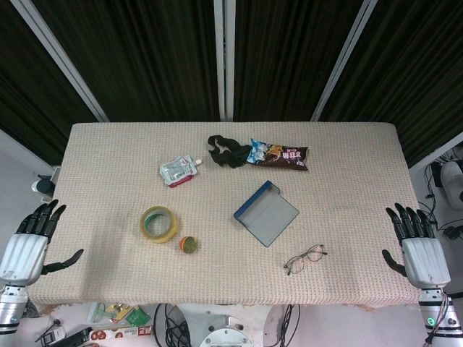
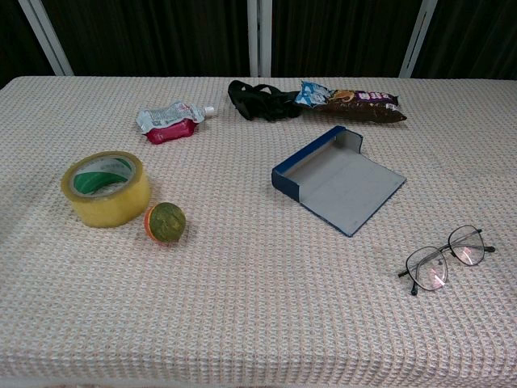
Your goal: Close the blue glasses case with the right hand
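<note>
The blue glasses case lies open near the table's middle, its grey-lined lid flat on the cloth toward the front right. A pair of thin-rimmed glasses lies outside it, nearer the front edge. My right hand hovers at the table's right front corner, fingers spread, holding nothing, well to the right of the case. My left hand hangs at the left front corner, fingers apart and empty. Neither hand shows in the chest view.
A yellow tape roll and a small orange-green ball lie left of the case. Further back are a foil pouch, a black strap and a snack packet.
</note>
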